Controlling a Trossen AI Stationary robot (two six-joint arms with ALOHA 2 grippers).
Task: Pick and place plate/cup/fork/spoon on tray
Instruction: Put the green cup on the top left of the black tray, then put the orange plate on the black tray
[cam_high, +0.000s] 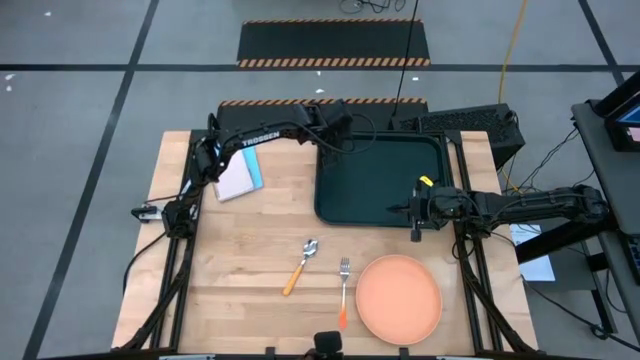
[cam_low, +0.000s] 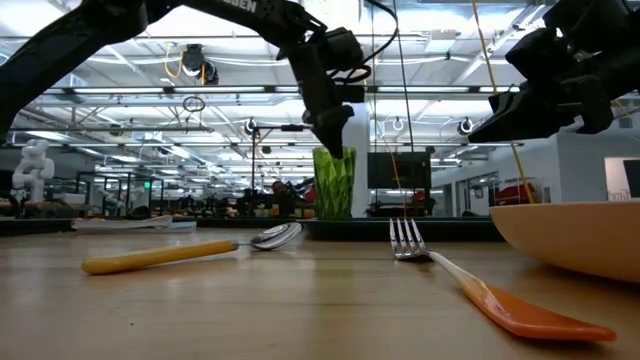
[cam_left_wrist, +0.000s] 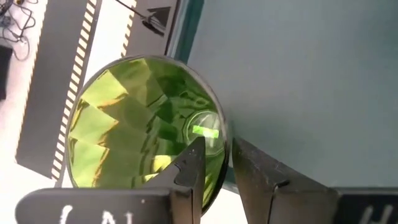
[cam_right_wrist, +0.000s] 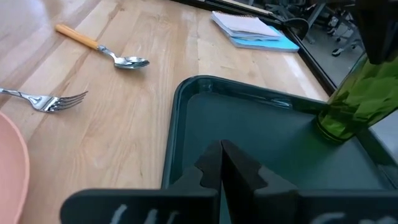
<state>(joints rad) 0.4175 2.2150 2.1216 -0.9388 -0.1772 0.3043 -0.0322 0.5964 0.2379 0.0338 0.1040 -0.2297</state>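
Observation:
The dark green cup (cam_right_wrist: 349, 99) stands upright in the far left corner of the dark tray (cam_high: 380, 185). It also shows in the low view (cam_low: 333, 183). My left gripper (cam_high: 335, 128) is above it, part open around its rim. My right gripper (cam_high: 415, 212) is shut and empty over the tray's right part. The salmon plate (cam_high: 400, 298), the fork (cam_high: 344, 288) and the spoon (cam_high: 300, 265) lie on the wood table toward its near edge, none of them touched. My left gripper straddles the cup's rim (cam_left_wrist: 222, 140) from above, pointing down. One finger (cam_left_wrist: 193, 165) is inside the cup and the other (cam_left_wrist: 258, 177) is outside its wall. The cup is upright below the fingers, and its base (cam_right_wrist: 333, 129) looks to be on the tray floor.
A light blue-and-white notepad (cam_high: 240, 178) lies on the table left of the tray. The table's near edge is just beyond the plate and the fork's handle. Bare wood shows between the tray and the cutlery.

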